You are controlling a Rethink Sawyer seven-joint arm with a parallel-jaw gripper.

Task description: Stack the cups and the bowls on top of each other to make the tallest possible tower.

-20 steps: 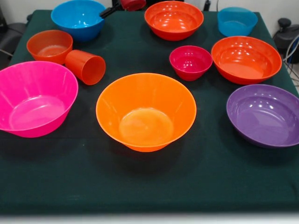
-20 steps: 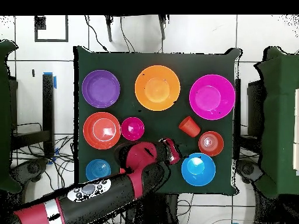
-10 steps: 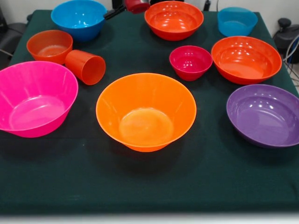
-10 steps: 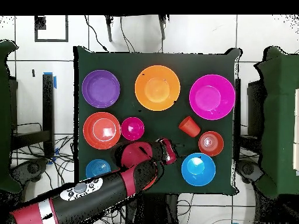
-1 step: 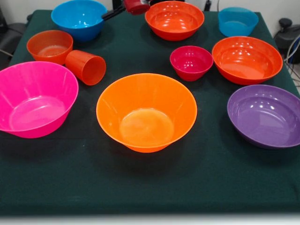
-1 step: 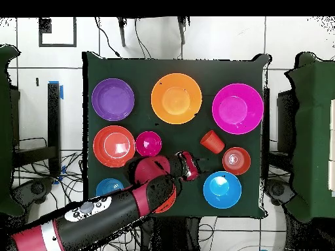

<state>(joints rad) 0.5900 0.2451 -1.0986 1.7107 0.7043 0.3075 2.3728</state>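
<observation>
A dark green cloth covers the table (image 5: 140,187), and the widest bare stretch runs along the front edge in the front view, below the big bowls; narrower lanes of cloth run between the vessels. At the middle stands the large orange bowl (image 5: 146,111), upright and holding nothing, with cloth clear all around it. To its left in the front view sits the large pink bowl (image 5: 35,98), close to the table's side edge. Behind that, the orange-red cup (image 5: 86,67) lies on its side, mouth toward the camera, just beside the small orange bowl (image 5: 49,46). On the other side sit the purple bowl (image 5: 265,115), near the side edge, a wide orange-red bowl (image 5: 247,59) and the small magenta bowl (image 5: 191,62). Along the far edge stand a blue bowl (image 5: 78,18), another orange-red bowl (image 5: 174,19) and a small light blue bowl (image 5: 237,21). No vessel rests on another. The red and black arm (image 6: 98,219) reaches in over that far edge, and its gripper (image 6: 187,166) hangs above bare cloth between the blue bowl and the far orange-red bowl, touching nothing visible. Whether its fingers are spread or pressed together cannot be told.
</observation>
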